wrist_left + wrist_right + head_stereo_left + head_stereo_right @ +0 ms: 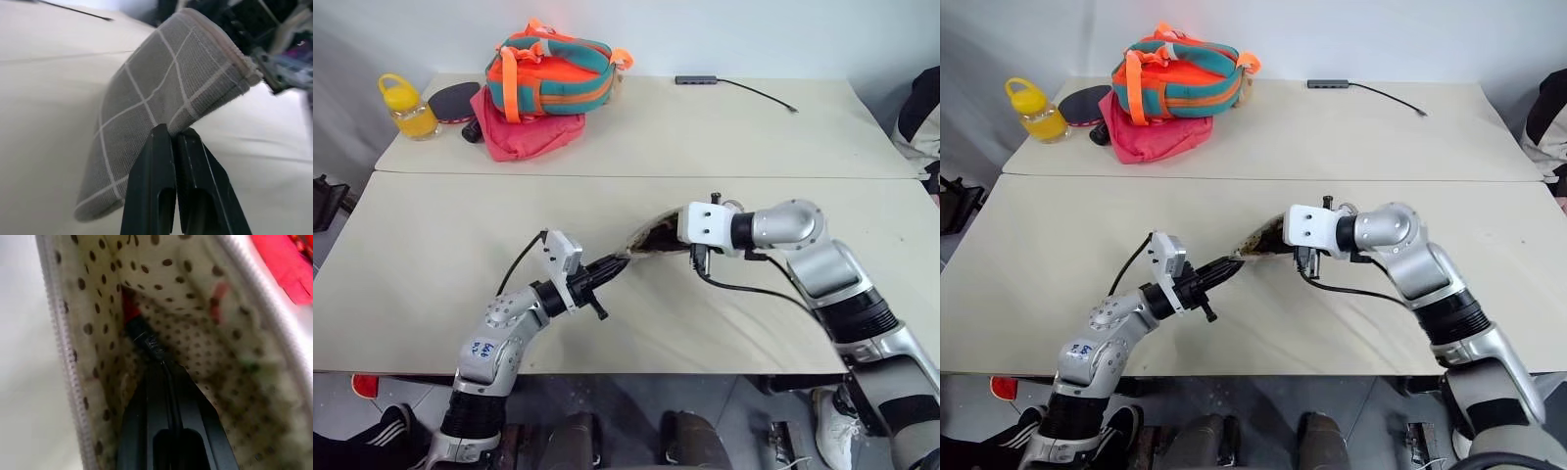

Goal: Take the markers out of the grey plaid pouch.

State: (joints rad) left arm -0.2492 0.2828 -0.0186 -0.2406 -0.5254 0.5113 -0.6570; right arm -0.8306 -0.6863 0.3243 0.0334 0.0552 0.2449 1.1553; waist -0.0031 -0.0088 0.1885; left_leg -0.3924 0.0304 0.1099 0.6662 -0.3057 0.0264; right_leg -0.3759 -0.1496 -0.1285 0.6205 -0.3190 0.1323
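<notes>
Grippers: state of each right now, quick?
Left gripper: shut on the edge of the grey plaid pouch, holding it up.
Right gripper: inside the pouch, shut beside the dark marker with the red cap.

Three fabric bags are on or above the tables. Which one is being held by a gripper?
The grey plaid pouch, pinched by the left gripper above the near table; the orange-teal bag and pink-red pouch lie untouched on the far table.

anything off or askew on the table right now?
Nothing spilled or damaged. The grey plaid pouch is off the table, bent, pinched at one end by the left hand; the right hand is shut inside it beside a dark marker with a red cap.
</notes>
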